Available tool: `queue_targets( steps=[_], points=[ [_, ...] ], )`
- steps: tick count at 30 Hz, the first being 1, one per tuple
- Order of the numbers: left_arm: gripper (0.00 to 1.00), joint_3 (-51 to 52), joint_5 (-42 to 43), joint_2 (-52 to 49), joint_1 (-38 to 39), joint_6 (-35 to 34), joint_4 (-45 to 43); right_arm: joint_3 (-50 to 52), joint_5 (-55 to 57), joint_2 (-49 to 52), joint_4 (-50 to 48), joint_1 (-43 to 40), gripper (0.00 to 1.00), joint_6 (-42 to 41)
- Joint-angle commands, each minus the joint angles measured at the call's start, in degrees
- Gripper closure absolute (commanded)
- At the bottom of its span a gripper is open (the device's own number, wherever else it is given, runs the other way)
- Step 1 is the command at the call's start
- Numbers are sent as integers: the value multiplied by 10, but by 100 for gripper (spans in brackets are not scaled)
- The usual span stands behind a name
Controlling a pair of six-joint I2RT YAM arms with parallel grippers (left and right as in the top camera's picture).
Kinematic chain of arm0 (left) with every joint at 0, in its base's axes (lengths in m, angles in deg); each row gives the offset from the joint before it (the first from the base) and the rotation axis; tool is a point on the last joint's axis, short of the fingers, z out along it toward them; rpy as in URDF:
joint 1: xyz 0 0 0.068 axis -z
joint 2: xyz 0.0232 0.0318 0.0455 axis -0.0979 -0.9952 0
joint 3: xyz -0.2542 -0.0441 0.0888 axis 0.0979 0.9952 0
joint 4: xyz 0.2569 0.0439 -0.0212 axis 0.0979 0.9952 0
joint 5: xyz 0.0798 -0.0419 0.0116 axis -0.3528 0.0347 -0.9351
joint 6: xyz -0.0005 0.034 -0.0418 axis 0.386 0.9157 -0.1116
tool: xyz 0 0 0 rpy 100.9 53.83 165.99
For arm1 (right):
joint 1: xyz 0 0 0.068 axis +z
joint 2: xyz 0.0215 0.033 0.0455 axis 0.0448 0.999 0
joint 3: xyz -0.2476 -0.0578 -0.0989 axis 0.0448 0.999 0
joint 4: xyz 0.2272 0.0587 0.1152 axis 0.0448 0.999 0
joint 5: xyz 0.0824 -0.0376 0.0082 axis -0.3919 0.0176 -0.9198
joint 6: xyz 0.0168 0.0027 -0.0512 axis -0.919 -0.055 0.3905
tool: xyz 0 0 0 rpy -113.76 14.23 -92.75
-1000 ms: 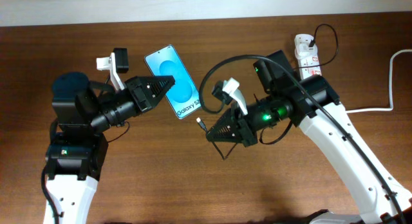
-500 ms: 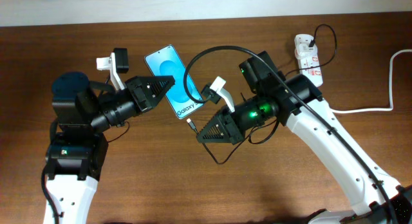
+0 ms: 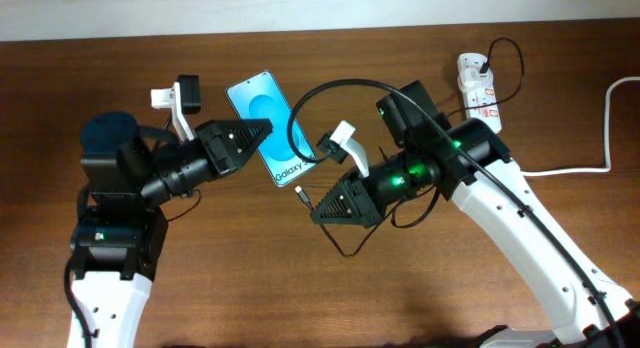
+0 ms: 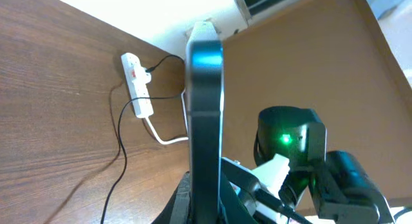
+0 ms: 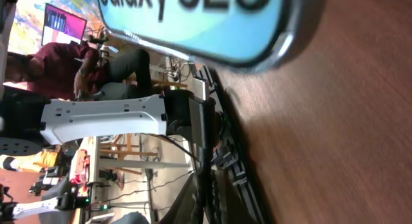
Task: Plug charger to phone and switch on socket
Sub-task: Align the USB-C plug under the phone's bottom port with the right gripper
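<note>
The phone [image 3: 272, 118], cyan screen with a white "Galaxy S25" strip, is held tilted above the table by my left gripper [image 3: 258, 130], which is shut on its left edge. In the left wrist view the phone [image 4: 205, 114] shows edge-on between the fingers [image 4: 205, 208]. My right gripper [image 3: 320, 209] is shut on the charger cable [image 3: 340, 85], whose connector tip [image 3: 300, 196] sits just below the phone's lower end, a small gap apart. In the right wrist view the cable [image 5: 203, 166] runs between the jaws [image 5: 211, 201] toward the phone [image 5: 199, 24]. The socket [image 3: 478, 85] lies at the far right with the black plug in it.
The thick white cord [image 3: 606, 128] runs from the socket to the right edge. The black cable loops over my right arm and hangs below it [image 3: 345, 250]. The socket also shows in the left wrist view [image 4: 137, 85]. The wall edge lies along the back.
My right gripper carried the connector tip left toward the phone's lower end, then eased back slightly to the right. The left gripper and phone have stayed still.
</note>
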Motion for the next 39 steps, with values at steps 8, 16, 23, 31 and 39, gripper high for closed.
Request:
queue_targets(
  steps=[8,16,23,31,39],
  points=[
    [100,-14,31,9,-4,23,-2,-8,3,-42,17,2,96,21],
    [100,-14,31,9,-4,23,3,-8,7,-40,-11,2,96,19],
    [100,-14,38,9,-4,23,2,-8,43,-31,-30,2,96,-16],
    [100,-14,40,9,-4,23,2,-8,44,-31,-30,2,96,-18],
    [100,-14,46,9,-4,23,3,-8,11,-31,-55,2,96,-35]
  ],
)
